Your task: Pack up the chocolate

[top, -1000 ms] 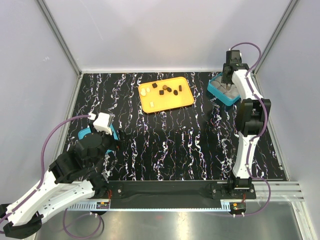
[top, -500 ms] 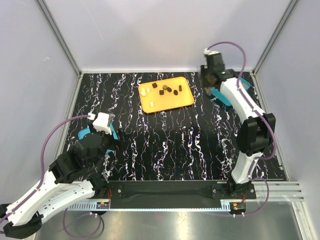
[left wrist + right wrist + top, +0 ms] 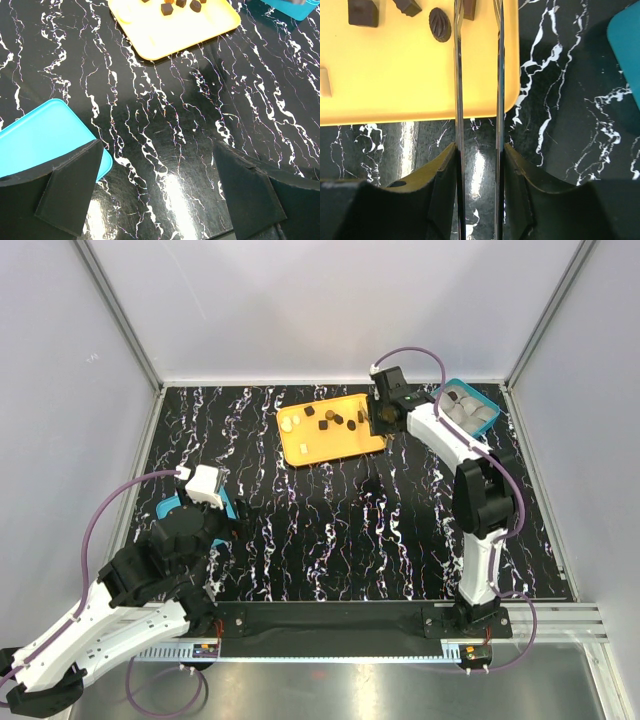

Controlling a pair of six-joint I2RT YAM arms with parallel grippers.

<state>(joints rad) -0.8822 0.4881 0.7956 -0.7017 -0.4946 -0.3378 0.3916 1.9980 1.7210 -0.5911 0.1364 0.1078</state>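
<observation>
Hovering over the chocolate (image 3: 337, 420) on its tray (image 3: 330, 447).
Right gripper (image 3: 378, 423) slightly parted at the tray edge; left gripper (image 3: 157, 147) spread wide above the table (image 3: 300, 520).

**The chocolate** (image 3: 339, 420). About ten small pieces are shown lying loose and apart on an orange tray (image 3: 345, 447). Dark brown lumps (image 3: 325, 425) are scattered just left of the right gripper (image 3: 377, 424). A ribbed dark oval (image 3: 440, 24) lies just beside one of its fingers (image 3: 457, 75). A dark block (image 3: 469, 9) is seen between the fingers near their tips; contact cannot be told. Cream-white pieces (image 3: 292, 422) lie farthest left, well apart from the gripper.
</observation>
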